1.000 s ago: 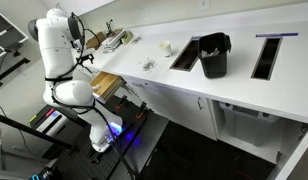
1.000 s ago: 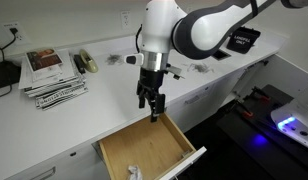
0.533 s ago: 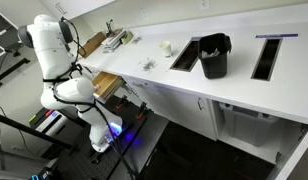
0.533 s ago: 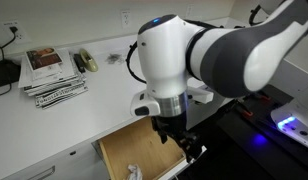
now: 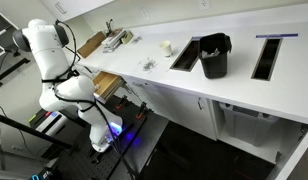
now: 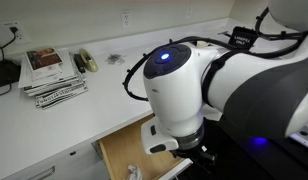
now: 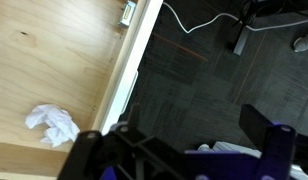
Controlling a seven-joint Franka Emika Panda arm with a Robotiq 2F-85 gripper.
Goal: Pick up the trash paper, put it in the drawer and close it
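Note:
The drawer point(image 7: 54, 60) stands open, with a light tan wooden inside and a white front edge point(image 7: 129, 80). The crumpled white trash paper point(image 7: 52, 123) lies inside it near the front; it also shows in an exterior view point(image 6: 134, 172). The drawer also shows in both exterior views point(image 5: 106, 85) point(image 6: 119, 152). My gripper point(image 7: 191, 125) is open and empty. It hangs over the dark floor just outside the drawer's front. In an exterior view the bulky arm point(image 6: 184, 90) hides most of the gripper.
A white counter point(image 5: 174, 75) runs above the drawer, with a black bin point(image 5: 214, 55), a flat brown board point(image 5: 91, 44) and a stack of magazines point(image 6: 52, 75) on it. Cables point(image 7: 199, 20) and a stand's legs lie on the dark carpet in front of the cabinet.
The arm has swung from above the open drawer outward and down, to in front of the drawer. The paper stays in the drawer, which is still open.

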